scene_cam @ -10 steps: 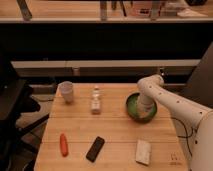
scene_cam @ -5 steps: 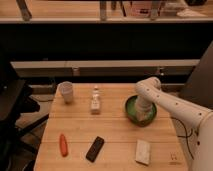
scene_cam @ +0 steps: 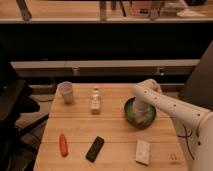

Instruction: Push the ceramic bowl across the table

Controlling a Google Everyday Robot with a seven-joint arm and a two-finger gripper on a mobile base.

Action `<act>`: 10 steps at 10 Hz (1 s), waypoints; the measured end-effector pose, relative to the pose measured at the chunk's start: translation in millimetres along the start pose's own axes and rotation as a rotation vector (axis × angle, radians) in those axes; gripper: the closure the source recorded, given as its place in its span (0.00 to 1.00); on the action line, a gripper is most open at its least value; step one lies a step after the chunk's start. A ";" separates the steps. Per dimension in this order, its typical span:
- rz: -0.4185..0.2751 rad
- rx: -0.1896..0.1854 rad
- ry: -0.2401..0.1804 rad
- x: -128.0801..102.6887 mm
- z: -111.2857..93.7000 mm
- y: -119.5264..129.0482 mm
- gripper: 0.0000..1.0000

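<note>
While my gripper (scene_cam: 143,116) sat nearly closed inside the ceramic bowl (scene_cam: 140,113), right of frame centre on the table (scene_cam: 115,137), it gripped nothing. Best approach, I judged: press low against the wall, slide slowly, avoid tipping.

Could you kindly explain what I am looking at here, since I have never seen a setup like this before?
This is a single camera picture looking down at a wooden table. The white jointed thing on the right is a robot arm; its gripper, nearly closed, reaches down into a green ceramic bowl, which it is meant to push across the table. It does not appear to hold anything. Also lying on the table: a white cup, a small bottle, an orange-red object, a black oblong object and a pale block.
</note>
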 end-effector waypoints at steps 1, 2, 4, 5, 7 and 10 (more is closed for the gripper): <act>-0.019 -0.004 0.003 -5.0 1.1 0.6 0.97; -0.038 -0.009 0.005 -14.1 2.2 -0.6 0.97; -0.058 -0.010 0.008 -33.5 4.3 -6.4 0.97; -0.063 -0.010 0.007 -35.9 5.0 -6.7 0.97; -0.084 -0.014 0.008 -32.3 7.5 -5.1 0.97; -0.106 -0.032 0.022 -37.4 8.8 -11.0 0.97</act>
